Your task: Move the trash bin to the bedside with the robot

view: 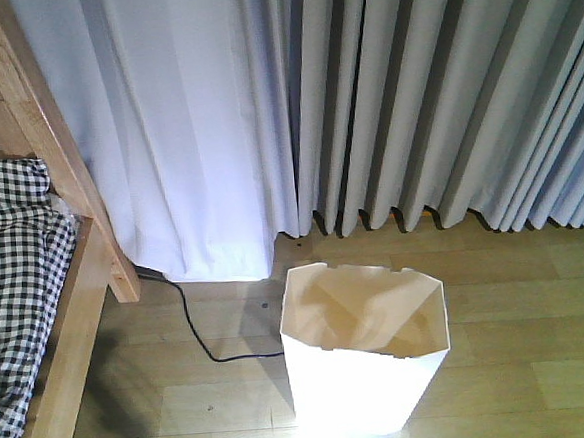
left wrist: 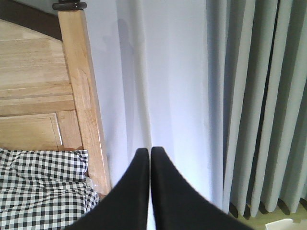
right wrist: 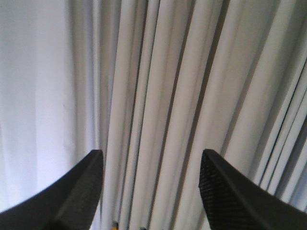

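Front view. The bin (view: 366,349) stands upright on the wood floor (view: 523,363), near centre and slightly right, its mouth empty. The bed (view: 49,326) with checked bedding (view: 14,258) lies at the left edge; a strip of bare floor separates bin and bed. A black cable (view: 195,331) runs across that strip from the curtain (view: 384,102) toward the bin's near left side, where it passes out of sight. Part of a dark gripper shows, blurred, at the right edge of this view. Risk: a bin slid left along the floor may catch the cable and tip or drag it; a push applied high on the thin wall may topple the bin rather than move it.

Left wrist view. The left gripper (left wrist: 149,153) has its fingers pressed together, holding nothing, and faces the curtain beside the bedpost (left wrist: 84,96). A white corner at the lower right edge may be the bin's rim; too little shows to tell. Risk: a leftward swing could strike the post.

Right wrist view. The right gripper (right wrist: 151,165) has its fingers well apart, empty, and faces curtain folds only. The bin is out of view, so any descent toward its rim would begin unsighted and could miss or knock it.
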